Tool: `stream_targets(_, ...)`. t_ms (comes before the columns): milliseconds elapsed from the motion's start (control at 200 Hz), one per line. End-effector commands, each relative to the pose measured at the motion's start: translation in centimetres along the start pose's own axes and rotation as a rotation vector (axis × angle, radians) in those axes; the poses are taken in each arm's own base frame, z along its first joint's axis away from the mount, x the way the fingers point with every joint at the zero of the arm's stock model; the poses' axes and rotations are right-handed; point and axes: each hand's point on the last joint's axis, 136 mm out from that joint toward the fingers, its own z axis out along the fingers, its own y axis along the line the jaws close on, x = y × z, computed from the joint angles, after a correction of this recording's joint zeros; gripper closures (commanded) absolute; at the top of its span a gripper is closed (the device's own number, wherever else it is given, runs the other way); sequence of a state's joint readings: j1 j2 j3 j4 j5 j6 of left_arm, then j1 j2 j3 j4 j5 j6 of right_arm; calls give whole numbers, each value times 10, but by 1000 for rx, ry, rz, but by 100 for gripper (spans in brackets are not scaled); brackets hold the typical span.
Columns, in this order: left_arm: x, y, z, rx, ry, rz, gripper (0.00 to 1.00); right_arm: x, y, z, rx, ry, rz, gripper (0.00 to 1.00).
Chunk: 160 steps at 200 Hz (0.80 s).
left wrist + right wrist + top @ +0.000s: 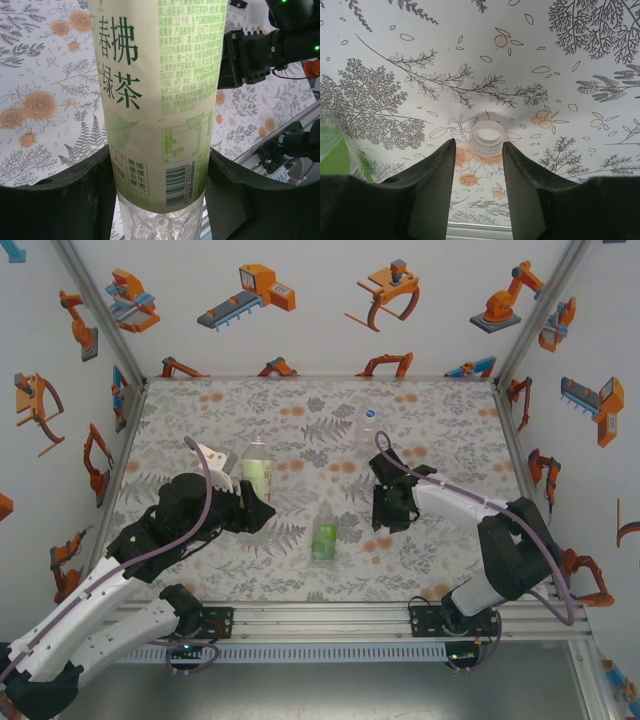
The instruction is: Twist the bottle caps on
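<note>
The pale yellow-green labelled bottle (257, 469) is held tilted above the table at left centre, and my left gripper (260, 502) is shut on its lower body. Up close, the label (160, 95) sits between both fingers (75, 200), which press its sides. The bright green labelled bottle (323, 538) stands upright at the centre front. An unlabelled bottle (366, 435) stands further back with a blue cap (368, 412) on it. My right gripper (385, 514) points down, open, with a white cap (486, 138) lying open side up just beyond its fingertips (445, 155).
The floral tablecloth (440, 420) covers the table, with walls at the back and both sides. An aluminium rail (320, 615) runs along the front edge. The green bottle's edge (332, 155) shows left of my right gripper. The right arm (250, 55) is well to the right of the held bottle.
</note>
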<state>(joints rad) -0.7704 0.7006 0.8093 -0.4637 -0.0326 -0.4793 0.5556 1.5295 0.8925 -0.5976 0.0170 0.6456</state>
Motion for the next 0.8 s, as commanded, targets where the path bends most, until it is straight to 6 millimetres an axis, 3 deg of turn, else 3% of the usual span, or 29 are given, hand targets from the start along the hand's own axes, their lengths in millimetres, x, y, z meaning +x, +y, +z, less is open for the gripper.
stream_targets(0,-5,-2,-2,12,-25,-17,100,11,-7,8,32,32,-14,58)
stream_targets(441,-5,0,-3,10,-25,-24,100,19,-10,19,36,56,1,58)
stream_targets(796,-5,1,-3,5,-27,-29,100,-9,2,-21,4,-40,-20,58)
